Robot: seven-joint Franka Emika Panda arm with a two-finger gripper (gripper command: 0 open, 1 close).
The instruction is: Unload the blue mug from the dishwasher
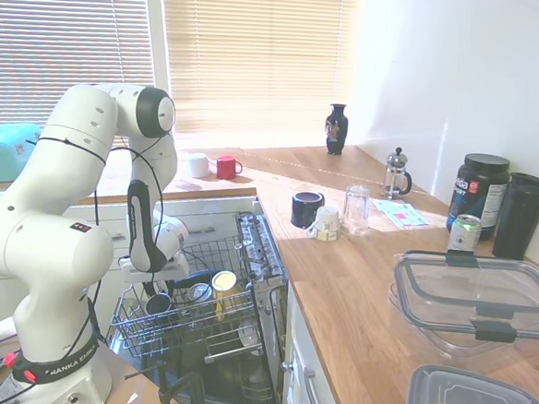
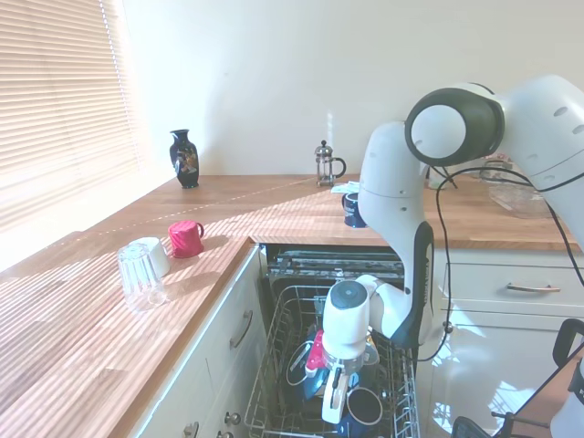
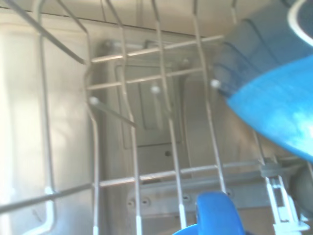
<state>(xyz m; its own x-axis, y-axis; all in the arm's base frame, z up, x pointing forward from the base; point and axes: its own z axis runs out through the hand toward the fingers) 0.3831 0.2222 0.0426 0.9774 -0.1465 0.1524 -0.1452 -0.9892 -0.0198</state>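
End effector (image 2: 336, 418) pinching blue mug (image 2: 361, 408) at its rim; mug at 3 o'clock, above dishwasher rack (image 2: 274, 383).

Home kitchen, wood counter (image 1: 357, 273), open dishwasher (image 1: 241, 348) w/ mugs, window blinds (image 1: 252, 53)

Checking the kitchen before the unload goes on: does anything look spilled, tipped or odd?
Nothing spilled or broken. On the counter, the red mug is standing, and the clear glass stands upside down beside a white cup. The dishwasher stands open with its rack loaded.
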